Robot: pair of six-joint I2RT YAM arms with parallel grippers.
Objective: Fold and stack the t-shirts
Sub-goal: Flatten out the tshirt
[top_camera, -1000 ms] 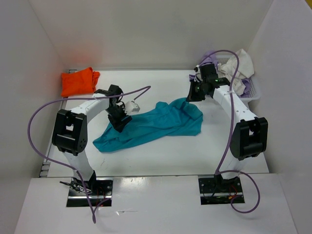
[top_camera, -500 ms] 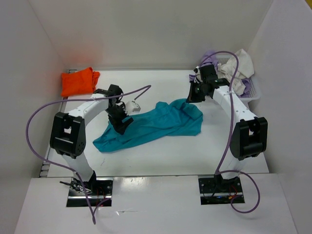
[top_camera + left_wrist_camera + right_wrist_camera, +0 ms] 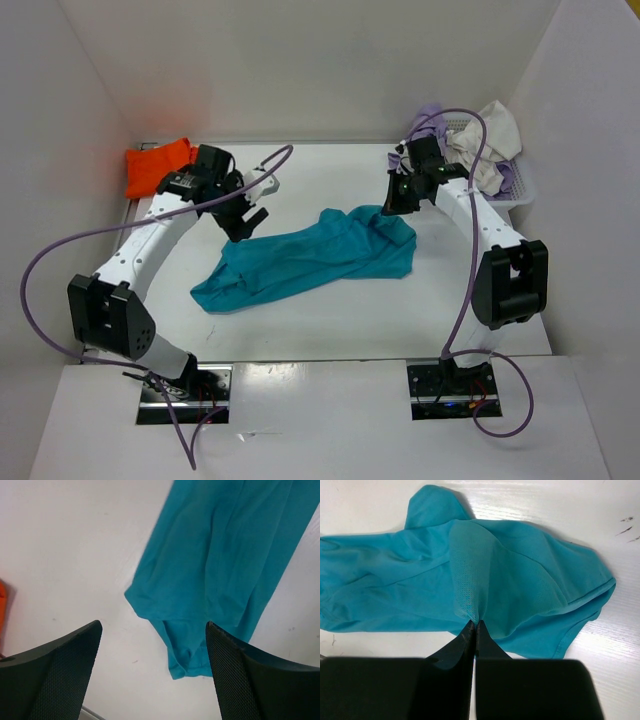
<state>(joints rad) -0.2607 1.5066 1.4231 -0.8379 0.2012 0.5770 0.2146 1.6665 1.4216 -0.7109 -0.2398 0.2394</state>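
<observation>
While right hand (image 3: 475,626) pinches teal-blue t-shirt (image 3: 310,258) on white table (image 3: 330,320), left hand (image 3: 153,630) gapes; white walls (image 3: 300,70) enclose.

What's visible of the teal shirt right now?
The teal-blue t-shirt is plain soft cloth, unfolded and rumpled, lying diagonally across the middle of the table. The right claw is shut on a pinch of fabric near its far right end, tenting it up. The left claw hangs open above its left part, not touching.
</observation>
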